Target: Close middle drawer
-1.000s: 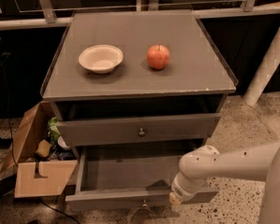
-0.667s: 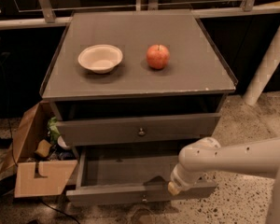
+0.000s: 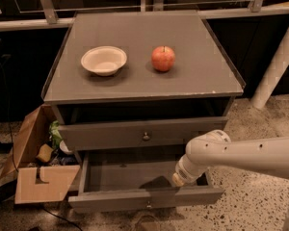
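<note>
The middle drawer (image 3: 145, 197) is pulled far out of the dark-grey cabinet, and its shallow inside (image 3: 120, 172) is open to view. Its flat front panel faces me at the bottom, with a small knob at its centre. My white arm comes in from the right, and its wrist (image 3: 183, 173) hangs over the right part of the open drawer. My gripper (image 3: 156, 182) shows as a pale tip low inside the drawer, just behind the front panel.
The drawer above (image 3: 146, 136) stands slightly out, with a round knob. On the cabinet top (image 3: 207, 71) are a white bowl (image 3: 104, 60) and a red apple (image 3: 163, 58). An open cardboard box (image 3: 36, 177) lies on the floor to the left. A white post (image 3: 277, 66) stands at the right.
My wrist has moved from over the front panel back toward the cabinet. The middle drawer's front sits slightly farther in than before.
</note>
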Available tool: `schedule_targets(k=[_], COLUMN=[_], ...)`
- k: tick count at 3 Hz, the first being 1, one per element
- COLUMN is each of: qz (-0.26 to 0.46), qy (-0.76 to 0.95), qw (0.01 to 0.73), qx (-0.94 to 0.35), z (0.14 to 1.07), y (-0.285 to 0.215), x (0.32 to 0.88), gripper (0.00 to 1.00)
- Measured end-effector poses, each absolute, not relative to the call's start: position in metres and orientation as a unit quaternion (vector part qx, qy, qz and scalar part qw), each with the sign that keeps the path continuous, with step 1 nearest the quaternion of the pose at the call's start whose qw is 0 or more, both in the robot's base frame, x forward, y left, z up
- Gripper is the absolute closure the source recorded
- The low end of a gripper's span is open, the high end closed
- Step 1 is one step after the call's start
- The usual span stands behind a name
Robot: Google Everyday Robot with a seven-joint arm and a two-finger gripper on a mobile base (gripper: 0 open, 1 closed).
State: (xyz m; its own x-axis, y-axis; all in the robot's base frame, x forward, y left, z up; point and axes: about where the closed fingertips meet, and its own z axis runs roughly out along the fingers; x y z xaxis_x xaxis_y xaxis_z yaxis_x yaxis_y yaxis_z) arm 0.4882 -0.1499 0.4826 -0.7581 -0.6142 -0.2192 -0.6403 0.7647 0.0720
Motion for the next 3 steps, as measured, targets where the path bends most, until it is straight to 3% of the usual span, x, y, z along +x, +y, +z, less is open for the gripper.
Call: schedule_targets(k=[2, 3], qz=[0.078, 0.078], qy=[0.961, 0.961], qw=[-0.001, -0.002], qx=[-0.266, -0.266], z=[0.44, 0.44], y=[-0.206, -0.206], x=[0.395, 0.394], gripper=[1.0, 1.0])
